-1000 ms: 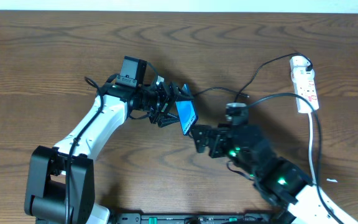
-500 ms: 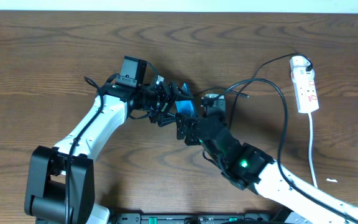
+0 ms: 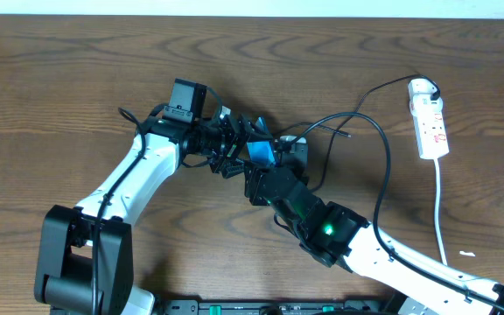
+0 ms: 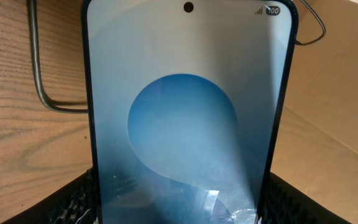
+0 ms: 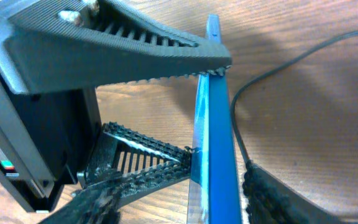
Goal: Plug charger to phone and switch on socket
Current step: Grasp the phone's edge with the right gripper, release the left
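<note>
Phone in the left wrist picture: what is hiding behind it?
Behind the phone you can see the wooden table and a bend of dark cable. Whatever lies straight behind its screen is covered.

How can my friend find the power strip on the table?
On the brown wooden table, look to the far right side. The socket lies there: the only long white strip with red markings, unlike the thin black charger looping nearby.

White arms (image 3: pixel 135 173), black ribbed jaws
</note>
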